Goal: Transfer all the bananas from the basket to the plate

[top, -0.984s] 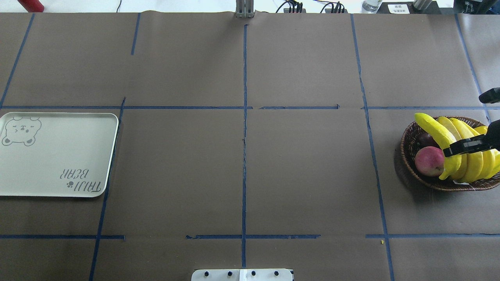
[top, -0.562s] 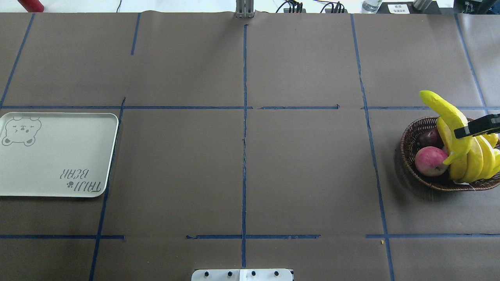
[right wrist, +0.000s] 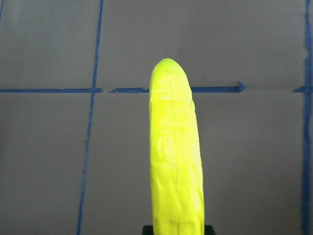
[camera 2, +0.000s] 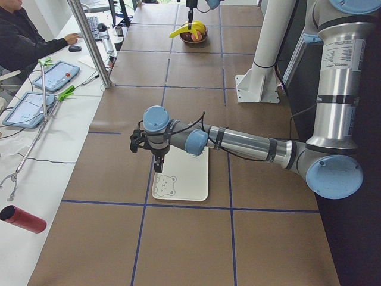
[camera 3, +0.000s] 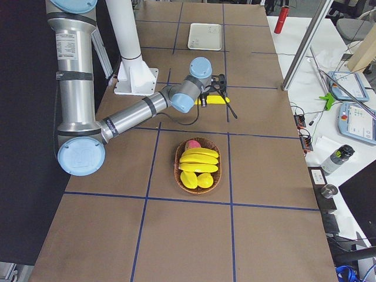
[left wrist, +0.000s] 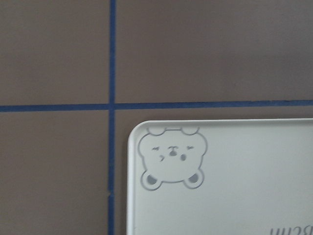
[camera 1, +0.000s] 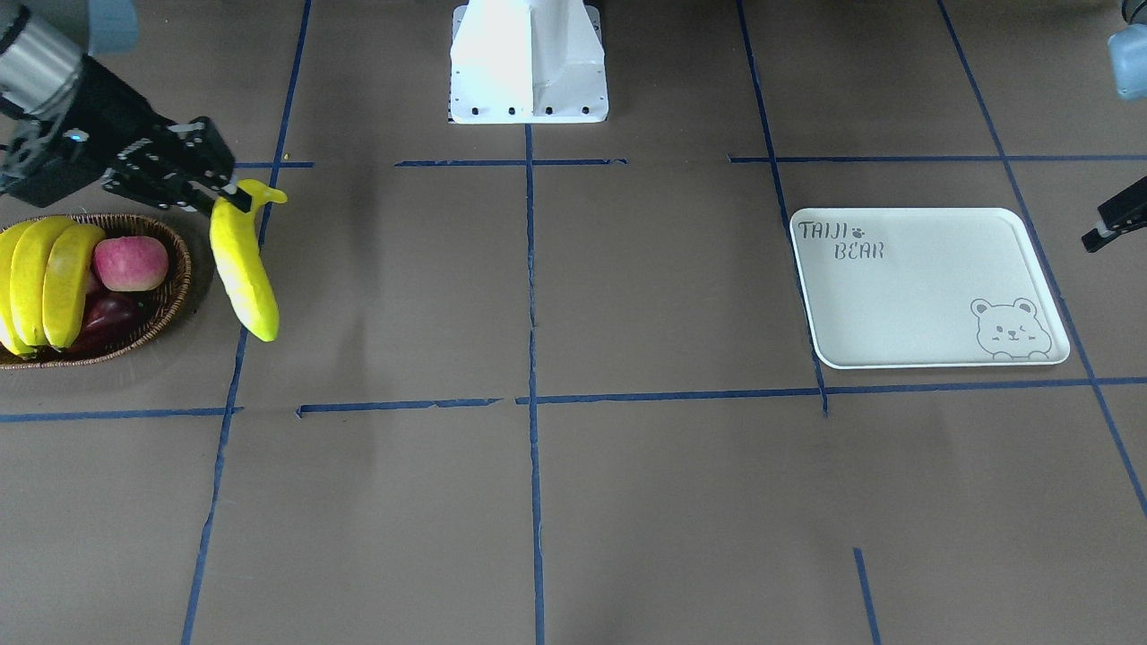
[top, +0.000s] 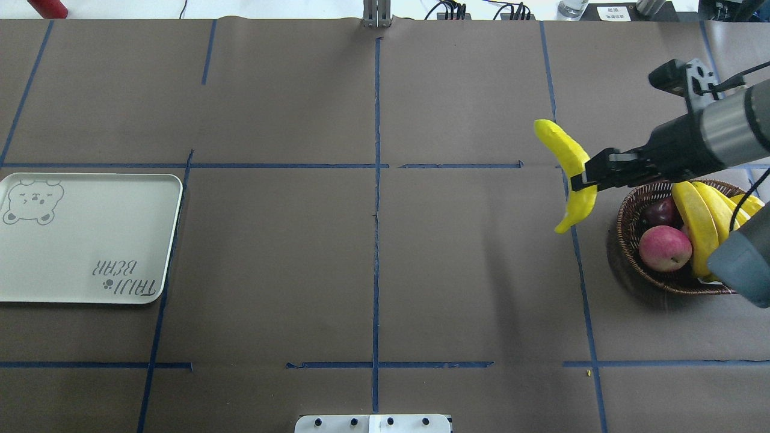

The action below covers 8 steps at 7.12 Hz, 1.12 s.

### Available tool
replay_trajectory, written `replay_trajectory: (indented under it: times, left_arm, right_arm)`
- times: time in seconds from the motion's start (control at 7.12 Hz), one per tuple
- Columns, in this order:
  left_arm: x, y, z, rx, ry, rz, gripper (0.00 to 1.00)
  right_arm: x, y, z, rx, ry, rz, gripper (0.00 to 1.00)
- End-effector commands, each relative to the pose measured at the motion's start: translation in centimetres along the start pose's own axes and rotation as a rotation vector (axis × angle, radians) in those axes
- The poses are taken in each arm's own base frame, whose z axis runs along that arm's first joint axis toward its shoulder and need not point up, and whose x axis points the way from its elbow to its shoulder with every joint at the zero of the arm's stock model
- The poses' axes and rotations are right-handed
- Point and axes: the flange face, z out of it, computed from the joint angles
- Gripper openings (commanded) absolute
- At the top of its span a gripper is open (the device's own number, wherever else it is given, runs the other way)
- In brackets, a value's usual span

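Observation:
My right gripper is shut on a yellow banana, holding it in the air just left of the basket. In the front-facing view that banana hangs beside the wicker basket, clear of its rim. Three more bananas lie in the basket with a pink-red apple and a dark fruit. The off-white plate lies bare at the far left. My left gripper hovers by the plate's bear corner; I cannot tell how its jaws stand.
The robot's white base stands at the middle of the near edge. Blue tape lines grid the brown table cover. A red bottle lies beyond the far left corner. A person sits at the side desk.
My right gripper has lifted the banana out of the basket and carried it left, past the basket's rim. The plate has not moved.

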Motion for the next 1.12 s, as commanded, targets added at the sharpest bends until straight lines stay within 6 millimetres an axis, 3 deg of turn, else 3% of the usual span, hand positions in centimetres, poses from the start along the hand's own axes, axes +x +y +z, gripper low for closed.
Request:
replay_trajectory:
  times: [0.0,0.28,0.56,0.84,0.98]
  left_arm:
    - [13.3,0.0,5.5,0.014,0.173,-0.046,1.0]
    - [25.9,-0.5,7.6,0.026,0.268,-0.092,1.0]
    - [34.2,-0.3,7.2,0.001,0.346,-0.22,1.0]
    - [41.9,-1.5,3.1,-0.02,0.458,-0.389,1.0]
    - [43.8,-0.8,2.9,-0.037,0.479,-0.431,1.0]
  right_arm:
    - [-8.3,2.9,6.2,0.071,-0.03,0.046,0.01]
    - [-12.9,4.2,7.1,0.062,-0.092,0.05,0.01]
    - [-18.2,7.2,9.3,0.081,-0.148,0.061,0.01]
    - [-22.9,9.5,10.3,0.144,-0.203,0.046,0.01]
    - [-23.6,9.7,10.2,0.15,-0.216,0.043,0.01]
